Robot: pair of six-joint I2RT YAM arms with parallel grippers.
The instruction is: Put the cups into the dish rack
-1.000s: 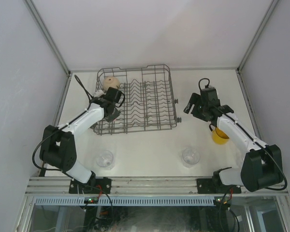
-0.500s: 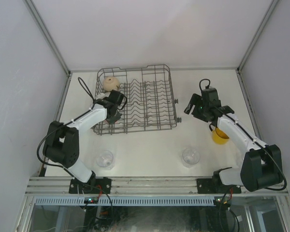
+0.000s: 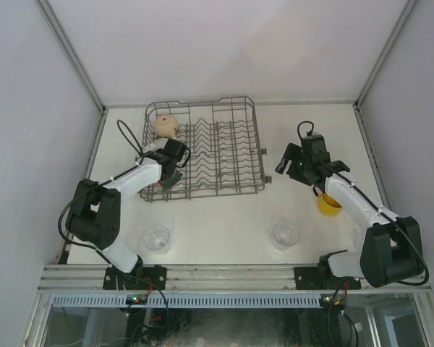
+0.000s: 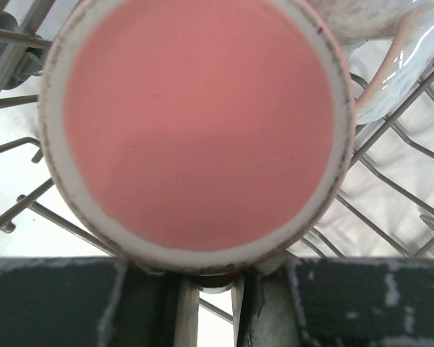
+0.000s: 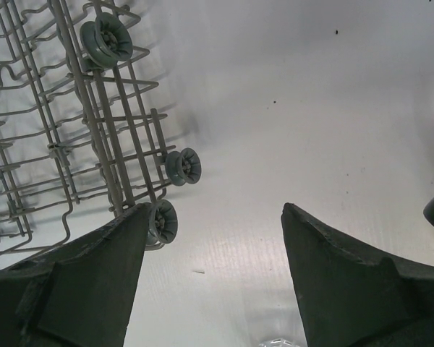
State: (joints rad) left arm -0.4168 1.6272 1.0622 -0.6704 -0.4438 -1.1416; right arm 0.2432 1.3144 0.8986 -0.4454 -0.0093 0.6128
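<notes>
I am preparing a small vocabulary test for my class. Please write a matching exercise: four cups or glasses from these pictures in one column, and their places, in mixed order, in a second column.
Things
1. tan mug
2. yellow mug
3. pink cup
4. left clear glass

Places
A. on the table, to the right of the dish rack
B. close in front of the left wrist camera, over the rack's wires
C. inside the rack, at its far left corner
D. on the table, at the near side of the rack

Pairs: 1-C; 2-A; 3-B; 4-D
</notes>
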